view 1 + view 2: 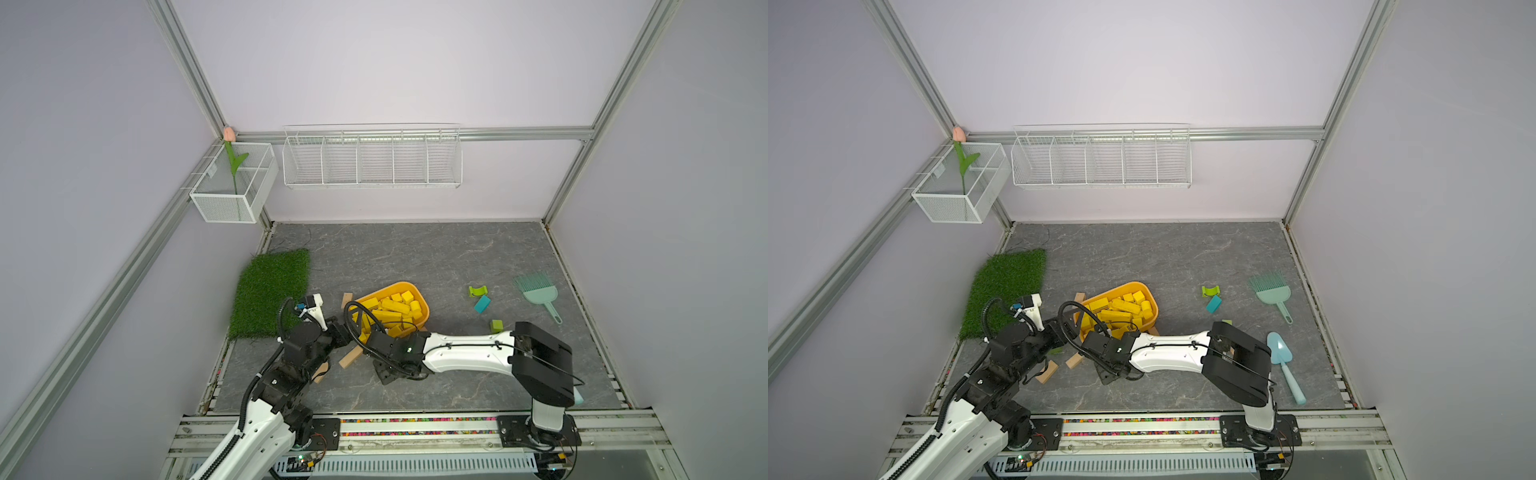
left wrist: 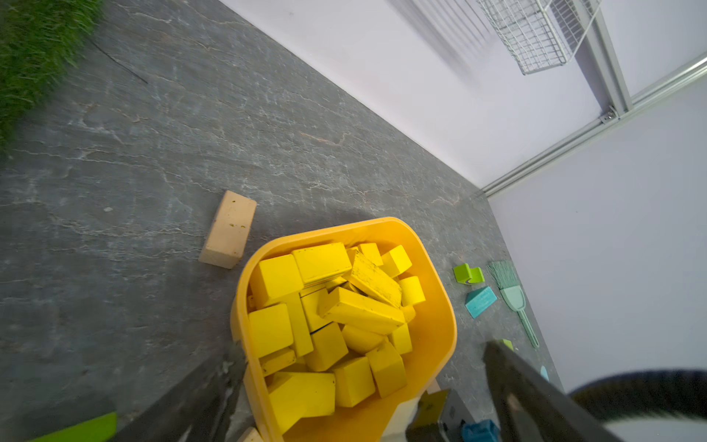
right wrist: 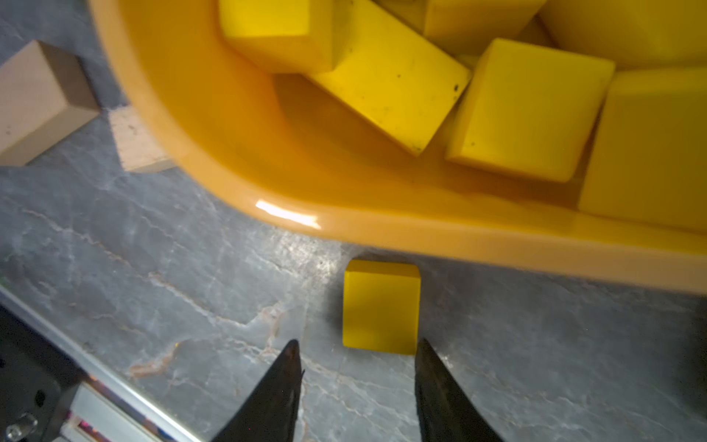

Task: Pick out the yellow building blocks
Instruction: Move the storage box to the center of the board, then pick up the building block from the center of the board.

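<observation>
Holding a heap of bright yellow blocks (image 2: 359,310), the orange tub (image 2: 443,329) is nearly full. One more yellow block (image 3: 380,306) lies on the grey surface (image 3: 153,268) just beside its rim, at the right gripper (image 3: 356,344), jaws spread, not pinching. The left gripper (image 2: 361,344) has jaws wide apart too.

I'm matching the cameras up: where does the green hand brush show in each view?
In a top view: brush right of the tub, near the right wall.
In a top view: brush in that same place.
Left wrist: brush past the tub, beside the green block and blue block.
Right wrist: not in it.
Shared landmark: the orange tub, in all four.
</observation>
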You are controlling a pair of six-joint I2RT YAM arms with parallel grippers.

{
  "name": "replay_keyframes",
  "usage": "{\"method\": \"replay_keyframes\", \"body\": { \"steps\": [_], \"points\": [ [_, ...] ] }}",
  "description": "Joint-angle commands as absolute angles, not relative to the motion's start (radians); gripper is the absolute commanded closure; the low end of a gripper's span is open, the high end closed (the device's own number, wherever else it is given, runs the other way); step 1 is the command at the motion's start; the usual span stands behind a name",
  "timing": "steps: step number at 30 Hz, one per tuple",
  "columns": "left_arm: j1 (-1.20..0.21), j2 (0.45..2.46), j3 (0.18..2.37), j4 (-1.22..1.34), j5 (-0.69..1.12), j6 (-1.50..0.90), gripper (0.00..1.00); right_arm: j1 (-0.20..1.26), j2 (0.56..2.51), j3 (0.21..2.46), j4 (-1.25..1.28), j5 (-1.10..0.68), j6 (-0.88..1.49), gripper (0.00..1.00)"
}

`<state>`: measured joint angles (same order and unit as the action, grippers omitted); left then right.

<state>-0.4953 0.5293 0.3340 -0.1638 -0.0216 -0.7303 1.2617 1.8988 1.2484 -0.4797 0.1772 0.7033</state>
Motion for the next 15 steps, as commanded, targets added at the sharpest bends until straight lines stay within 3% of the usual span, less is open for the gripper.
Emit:
{"method": "replay_keyframes", "body": {
  "steps": [1, 15],
  "points": [
    [-0.476, 0.532, 0.323, -0.173, -0.014, -0.768, 0.00, 1.260, 1.920, 1.261, -0.485, 0.155, 0.701, 0.52],
    [-0.469, 0.567, 0.330, -0.162, -0.010, -0.768, 0.00, 1.239, 1.949, 1.277, -0.526, 0.179, 0.697, 0.60]
  ]
}}
